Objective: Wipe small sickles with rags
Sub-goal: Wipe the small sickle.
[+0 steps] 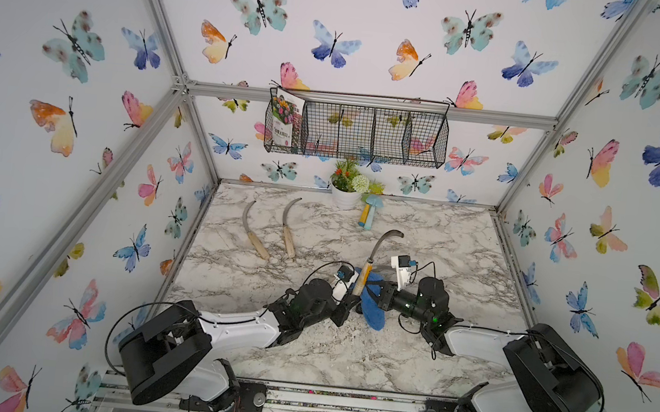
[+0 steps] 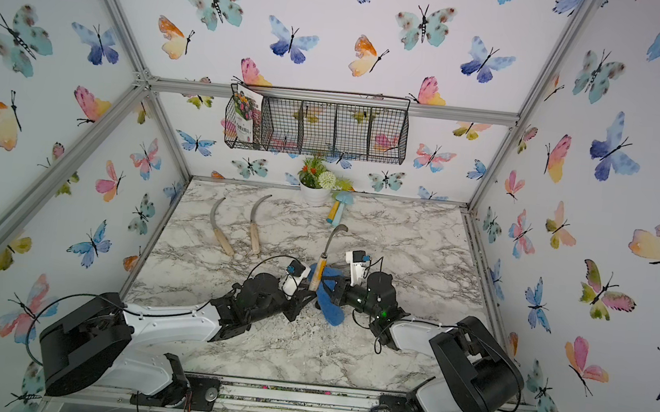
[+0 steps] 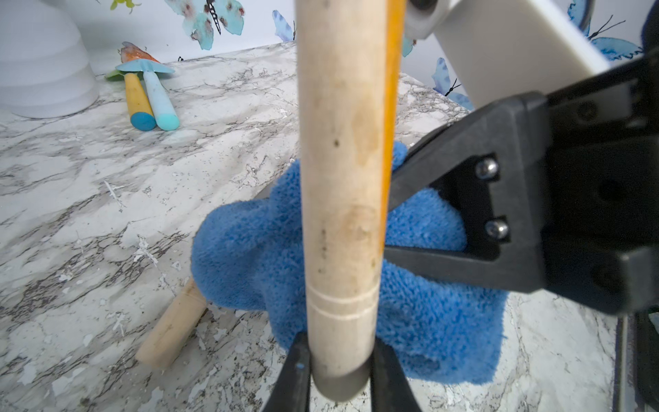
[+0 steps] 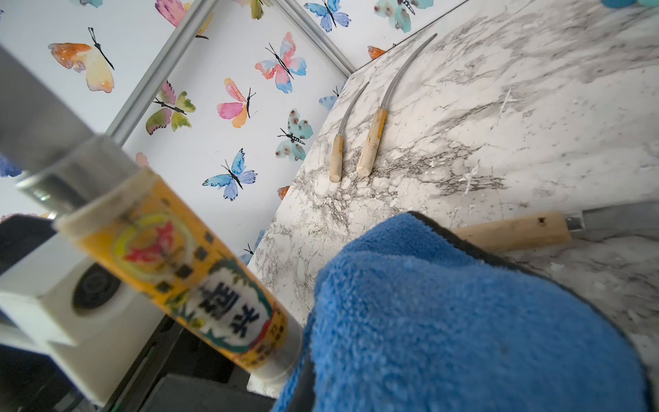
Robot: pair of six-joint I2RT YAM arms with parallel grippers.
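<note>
My left gripper (image 1: 352, 298) (image 3: 340, 371) is shut on the butt of a small sickle's pale wooden handle (image 3: 338, 178) (image 1: 363, 278). It holds the sickle upright, with the grey blade (image 1: 384, 241) curving up and away. The handle carries a yellow label (image 4: 178, 264). My right gripper (image 1: 379, 298) (image 3: 390, 228) is shut on the blue rag (image 1: 372, 314) (image 4: 463, 321), bunched against that handle. The rag hides the right fingers in the right wrist view. Another sickle (image 4: 513, 230) (image 3: 171, 328) lies on the table partly under the rag. Two sickles (image 1: 254, 230) (image 1: 289, 230) lie side by side at the back left.
A white flower pot (image 1: 345, 198) stands at the back wall, with yellow and light-blue mushroom toys (image 1: 369, 216) next to it. A black wire basket (image 1: 369, 136) hangs above, holding a seed packet (image 1: 286, 121). The marble tabletop (image 1: 460, 262) is scuffed.
</note>
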